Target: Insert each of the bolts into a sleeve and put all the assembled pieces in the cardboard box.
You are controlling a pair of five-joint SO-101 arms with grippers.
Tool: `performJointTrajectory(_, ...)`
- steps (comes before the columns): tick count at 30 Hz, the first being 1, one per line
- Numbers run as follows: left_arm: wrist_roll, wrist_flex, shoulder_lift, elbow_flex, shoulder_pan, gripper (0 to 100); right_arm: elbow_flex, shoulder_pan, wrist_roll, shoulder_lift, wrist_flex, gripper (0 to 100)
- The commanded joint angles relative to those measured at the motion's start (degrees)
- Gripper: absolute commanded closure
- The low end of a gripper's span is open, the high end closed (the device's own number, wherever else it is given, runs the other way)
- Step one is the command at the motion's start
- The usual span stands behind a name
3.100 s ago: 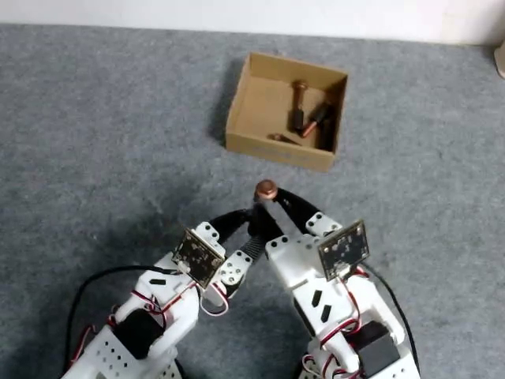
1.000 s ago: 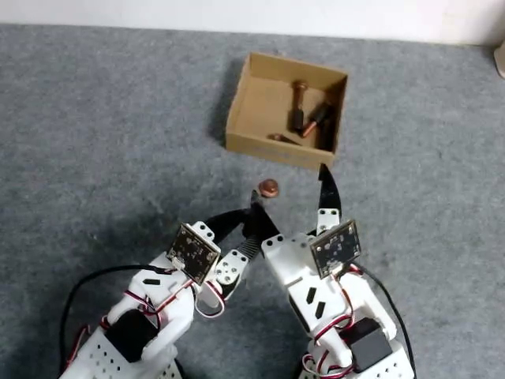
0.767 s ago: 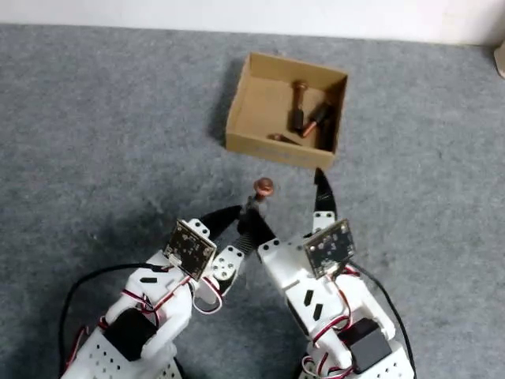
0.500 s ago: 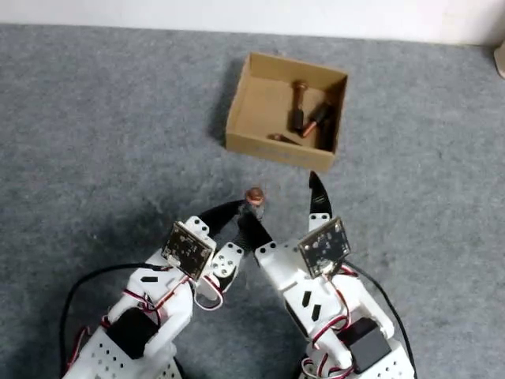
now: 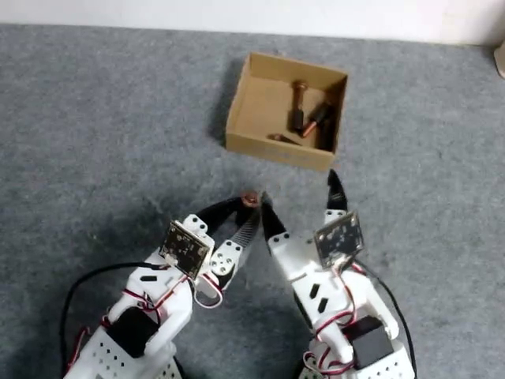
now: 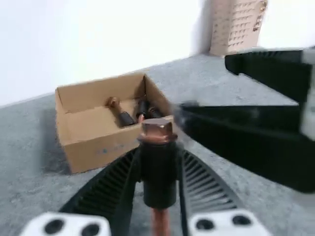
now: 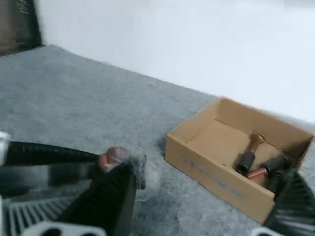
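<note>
My left gripper (image 5: 245, 207) is shut on a black sleeve (image 6: 158, 169) with a copper bolt (image 6: 157, 129) through it, held upright above the carpet just in front of the cardboard box (image 5: 254, 144). The bolt's head (image 5: 250, 198) shows from above. My right gripper (image 5: 299, 190) stands open right beside it, one finger (image 5: 272, 222) close to the held piece and the other (image 5: 334, 192) near the box's front corner. In the box (image 7: 211, 169) lie several bolt-and-sleeve pieces (image 5: 299, 101). In the right wrist view the held bolt (image 7: 113, 159) is seen near my own finger (image 7: 106, 199).
Grey carpet (image 5: 110, 142) covers the table, with free room left of the box and along the right side. A white wall (image 7: 197, 39) runs behind the box. A perforated board (image 6: 235, 24) stands against the wall far off.
The right gripper opened wide and shifted beside the bolt. The left gripper carried the sleeved bolt slightly left and back toward the arms.
</note>
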Motion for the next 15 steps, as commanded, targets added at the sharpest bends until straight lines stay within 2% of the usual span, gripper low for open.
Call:
performJointTrajectory(1,2.0,-2.1,-0.3,-8.7,-5.8,100,-1.9,2.5,-1.0,-0.4,-2.2,62.2)
performJointTrajectory(5,5.5,-0.8,12.5,-22.0,-8.1,100,-1.6,4.3,-1.0,-0.4,-3.6,62.2)
performJointTrajectory(11,5.7,0.6,54.8,-51.7,-11.7,100,-1.6,5.0,-1.0,-0.4,-3.2,62.2)
performJointTrajectory(13,5.7,5.0,66.9,-64.6,-13.8,100,-1.6,5.2,-1.0,-0.4,-0.5,62.2)
performJointTrajectory(15,5.7,13.4,76.4,-77.9,-15.5,100,-1.6,6.5,-1.0,-0.4,1.3,62.2)
